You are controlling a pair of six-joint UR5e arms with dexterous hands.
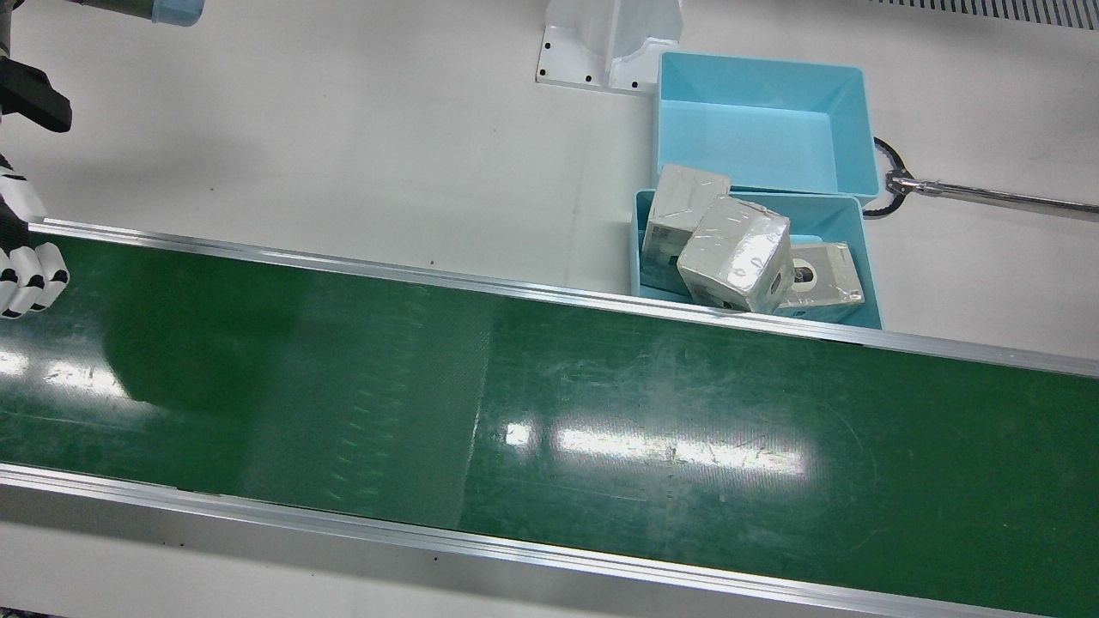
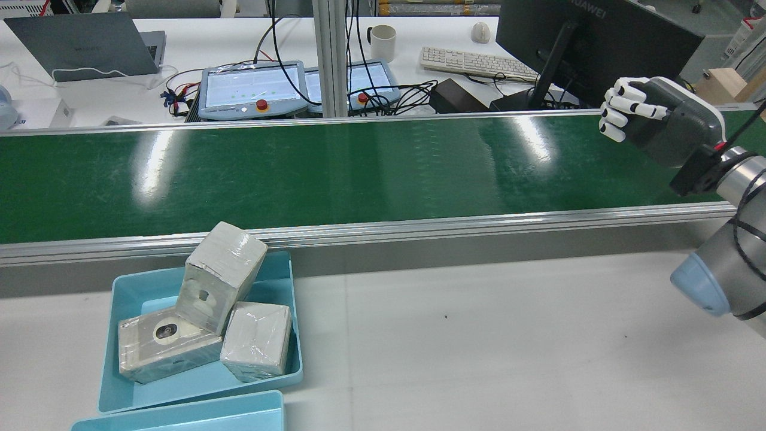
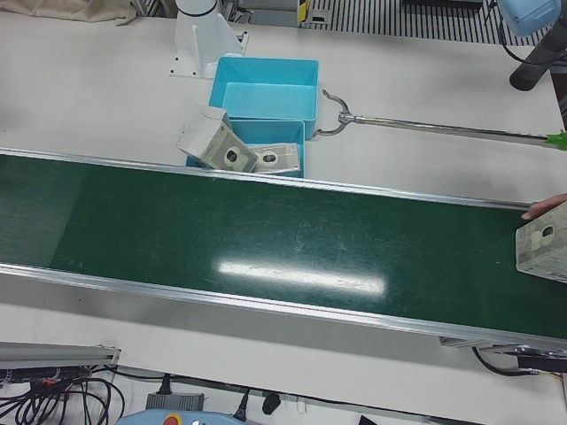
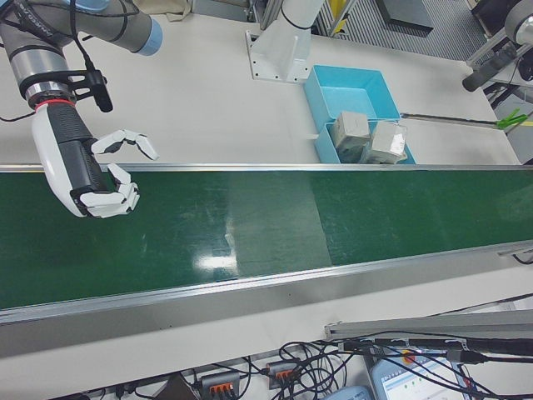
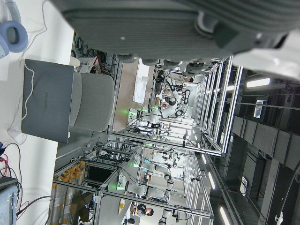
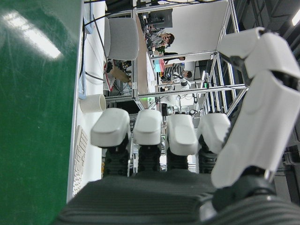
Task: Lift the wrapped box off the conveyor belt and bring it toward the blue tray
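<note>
A wrapped box [image 3: 543, 250] lies on the green conveyor belt [image 3: 266, 239] at the right edge of the left-front view, with a person's fingertip [image 3: 542, 209] at its far side. My right hand [image 2: 649, 117] hovers over the opposite end of the belt, nearly closed and empty; it also shows in the right-front view [image 4: 93, 177]. The blue tray [image 1: 867, 257] beside the belt holds three wrapped boxes [image 1: 737, 253]. My left hand [image 5: 187, 23] shows only as a dark palm in its own view, facing the lab; its fingers are hidden.
A second, empty blue tray [image 1: 747, 142] stands behind the filled one. A long metal rod with a hook [image 1: 987, 196] lies on the white table beside the trays. An arm pedestal [image 1: 605, 47] stands behind them. Desks with screens lie beyond the belt.
</note>
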